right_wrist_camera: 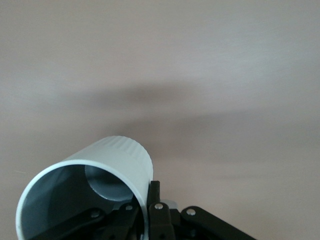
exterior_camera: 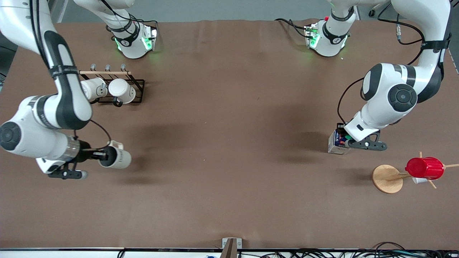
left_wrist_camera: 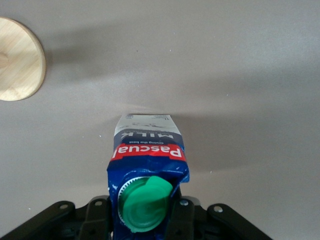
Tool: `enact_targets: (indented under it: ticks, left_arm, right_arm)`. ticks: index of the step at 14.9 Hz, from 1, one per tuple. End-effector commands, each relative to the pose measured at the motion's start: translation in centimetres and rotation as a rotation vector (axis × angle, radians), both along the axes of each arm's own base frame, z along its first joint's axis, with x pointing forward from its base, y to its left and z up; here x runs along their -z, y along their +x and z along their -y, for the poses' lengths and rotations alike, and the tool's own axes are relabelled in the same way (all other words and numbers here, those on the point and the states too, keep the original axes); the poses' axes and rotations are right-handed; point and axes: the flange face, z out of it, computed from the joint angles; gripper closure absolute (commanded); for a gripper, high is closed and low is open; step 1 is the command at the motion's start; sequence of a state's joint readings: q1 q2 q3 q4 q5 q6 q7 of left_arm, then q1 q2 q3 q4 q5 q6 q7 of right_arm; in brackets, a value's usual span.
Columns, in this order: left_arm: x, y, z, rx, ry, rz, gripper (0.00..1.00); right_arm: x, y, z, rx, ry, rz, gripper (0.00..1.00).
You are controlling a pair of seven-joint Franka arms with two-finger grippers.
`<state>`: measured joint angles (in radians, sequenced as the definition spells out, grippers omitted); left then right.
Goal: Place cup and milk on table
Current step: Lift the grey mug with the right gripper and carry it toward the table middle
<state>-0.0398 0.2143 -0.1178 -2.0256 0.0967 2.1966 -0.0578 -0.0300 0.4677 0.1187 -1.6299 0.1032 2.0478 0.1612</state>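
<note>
Rack [exterior_camera: 120, 83] with two white mugs [exterior_camera: 107, 89] stands toward the right arm's end; red cup [exterior_camera: 425, 167] on a peg stand beside the disc [exterior_camera: 387, 178]. Left wrist view shows the green cap [left_wrist_camera: 145, 205]. Left gripper [exterior_camera: 346, 139] clamps the milk [exterior_camera: 337, 143] at its top, the carton standing on the table [exterior_camera: 229, 161]. Right gripper [exterior_camera: 104, 156] pinches the rim of the cup [exterior_camera: 116, 157], held tilted above the table.

Robotics lab bench: two arm bases [exterior_camera: 134, 41] bolted on a brown-covered counter [exterior_camera: 229, 143], loose cable bundle [exterior_camera: 358, 253] along the counter edge nearest the front camera.
</note>
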Motion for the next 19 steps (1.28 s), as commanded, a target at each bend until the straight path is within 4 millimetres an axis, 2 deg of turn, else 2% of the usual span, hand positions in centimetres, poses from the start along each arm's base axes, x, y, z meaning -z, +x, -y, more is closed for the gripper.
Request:
enact_targets:
  ticks: [1, 3, 7, 9, 11, 12, 14, 17, 19]
  left_arm:
    - [-1.4, -0.1, 0.4, 0.007, 0.012, 0.028, 0.65]
    - [-1.4, -0.1, 0.5, 0.008, 0.013, 0.022, 0.65]
    - [-1.9, -0.1, 0.5, 0.011, 0.014, 0.025, 0.65]
    - [-2.1, -0.1, 0.3, 0.014, 0.014, 0.028, 0.65]
    - [-2.2, -0.3, 0.0, 0.013, 0.017, 0.016, 0.64]
    - [-2.2, -0.3, -0.2, 0.014, 0.020, 0.005, 0.64]
    - [-2.7, -0.6, -0.5, 0.010, 0.025, -0.007, 0.62]
    - [-3.7, -1.1, -2.7, -0.014, 0.035, -0.038, 0.62]
    - [-4.0, -1.1, -3.0, -0.005, 0.034, -0.033, 0.62]
  right_arm:
    - [-1.4, -0.8, -8.4, 0.120, -0.008, -0.009, 0.99]
    - [-2.7, -1.5, -14.6, 0.201, -0.038, 0.011, 0.99]
    - [-2.0, -4.7, -25.5, 0.303, -0.102, 0.029, 0.99]
    - [-1.0, -6.7, -30.5, 0.341, -0.082, 0.053, 0.99]
    - [2.0, -8.5, -34.9, 0.330, -0.077, 0.076, 0.99]
    - [3.5, -9.1, -36.2, 0.326, -0.078, 0.085, 0.99]
    - [5.2, -9.6, -37.8, 0.314, -0.067, 0.097, 0.99]
    - [6.4, -10.6, -39.5, 0.285, -0.067, 0.083, 0.98]
    - [7.3, -11.5, -40.5, 0.248, -0.087, 0.095, 0.97]
